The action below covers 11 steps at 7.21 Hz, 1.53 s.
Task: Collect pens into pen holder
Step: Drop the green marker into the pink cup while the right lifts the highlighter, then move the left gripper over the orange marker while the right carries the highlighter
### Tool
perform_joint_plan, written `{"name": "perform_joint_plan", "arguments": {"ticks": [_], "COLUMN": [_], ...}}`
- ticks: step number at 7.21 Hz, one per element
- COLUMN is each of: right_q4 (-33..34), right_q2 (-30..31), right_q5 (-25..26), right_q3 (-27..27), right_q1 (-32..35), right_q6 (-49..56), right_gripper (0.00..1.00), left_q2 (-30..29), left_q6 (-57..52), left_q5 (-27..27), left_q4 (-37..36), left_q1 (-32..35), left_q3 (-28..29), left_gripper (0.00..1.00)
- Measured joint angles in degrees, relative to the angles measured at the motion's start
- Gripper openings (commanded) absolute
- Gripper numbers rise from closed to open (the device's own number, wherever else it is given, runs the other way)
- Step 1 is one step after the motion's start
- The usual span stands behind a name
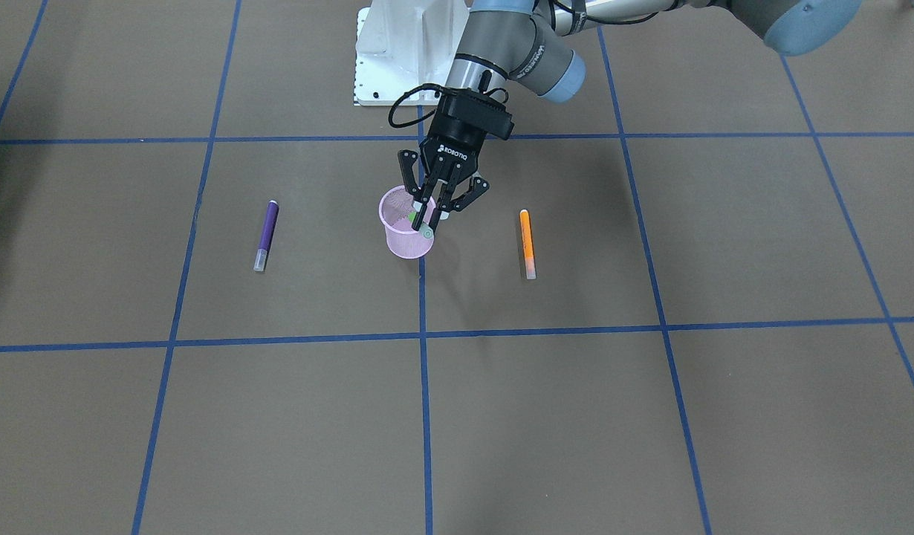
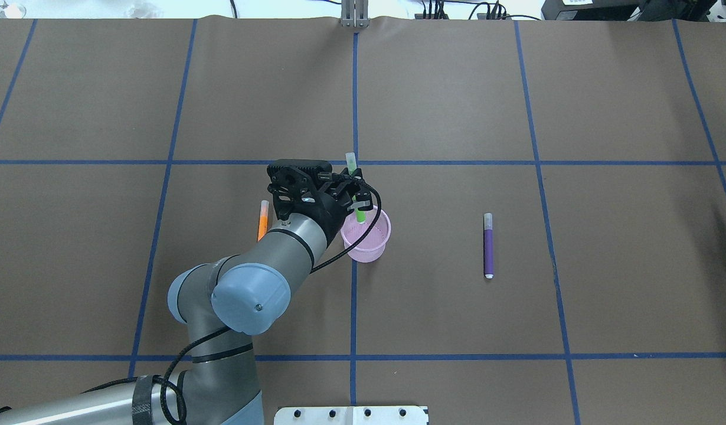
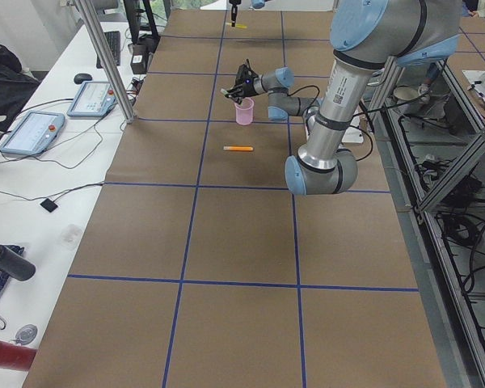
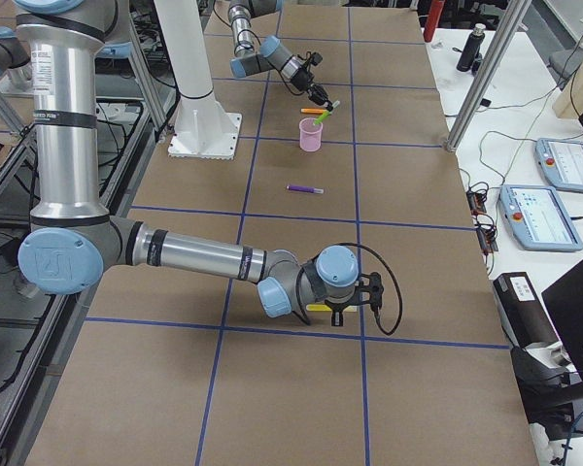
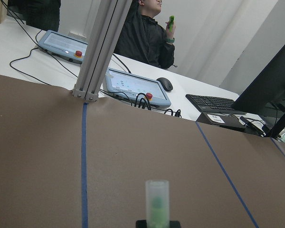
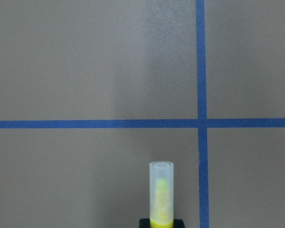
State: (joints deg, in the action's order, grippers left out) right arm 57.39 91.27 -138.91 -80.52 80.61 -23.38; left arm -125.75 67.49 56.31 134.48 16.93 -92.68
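From the front, the left gripper (image 1: 429, 208) is clamped on a slim green pen (image 1: 426, 232) tilted over the small pink wire-mesh cup (image 1: 405, 245); in its own wrist view, the right gripper (image 6: 161, 223) pinches a slim yellow pen (image 6: 161, 190).

Pen holder (image 2: 372, 248) on table (image 2: 457, 88) btwn L pen (image 2: 262, 220) & R pen (image 2: 489, 245)

Green pen (image 2: 360, 215) over pink holder (image 2: 366, 254), purple (image 2: 489, 245), orange (image 1: 527, 241) flat
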Motion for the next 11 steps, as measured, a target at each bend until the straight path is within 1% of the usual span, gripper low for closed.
{"name": "perform_joint_plan", "arguments": {"ticks": [1, 2, 3, 5, 7, 8, 9, 10, 11], "right_q4": [0.0, 0.0, 0.0, 0.0, -0.1, -0.1, -0.3, -0.5, -0.6], "right_q2": [0.0, 0.0, 0.0, -0.4, -1.9, -3.0, -4.1, -4.9, -5.6], "right_q5": [-0.1, -0.1, -0.1, -0.3, -0.8, -1.0, -1.0, -0.9, -0.8], "right_q3": [0.0, 0.0, 0.0, 0.0, -0.6, -1.8, -3.9, -6.8, -9.7], "right_q1": [0.1, 0.2, 0.3, 0.5, 0.7, 0.8, 0.8, 0.8, 0.8], "right_q6": [0.0, 0.0, 0.0, 0.0, 0.0, -0.8, -2.6, -4.4, -5.7], "right_gripper": [0.00, 0.00, 0.00, 0.00, 0.00, 0.00, 0.00, 0.00, 0.00], "left_q2": [0.0, 0.0, 0.0, -0.1, -0.2, -0.4, -0.4, -0.3, 0.0], "left_q6": [-0.1, -0.1, -0.2, -0.2, -0.2, -0.3, -0.6, -0.8, -0.8], "left_q5": [0.0, 0.0, 0.0, 0.0, 0.5, 2.7, 6.1, 11.3, 18.9], "left_q4": [0.0, -0.1, -0.2, -0.2, -0.3, -0.8, -2.1, -5.1, -9.5], "left_q1": [-0.9, -1.8, -2.4, -2.6, -2.6, -2.0, -0.6, 1.9, 5.3], "left_q3": [0.1, 0.1, 0.4, 1.0, 0.3, -1.3, -3.4, -5.3, -6.6], "left_gripper": [0.00, 0.12, 0.38, 0.99, 0.99, 0.99, 0.99, 0.99, 0.99]}}
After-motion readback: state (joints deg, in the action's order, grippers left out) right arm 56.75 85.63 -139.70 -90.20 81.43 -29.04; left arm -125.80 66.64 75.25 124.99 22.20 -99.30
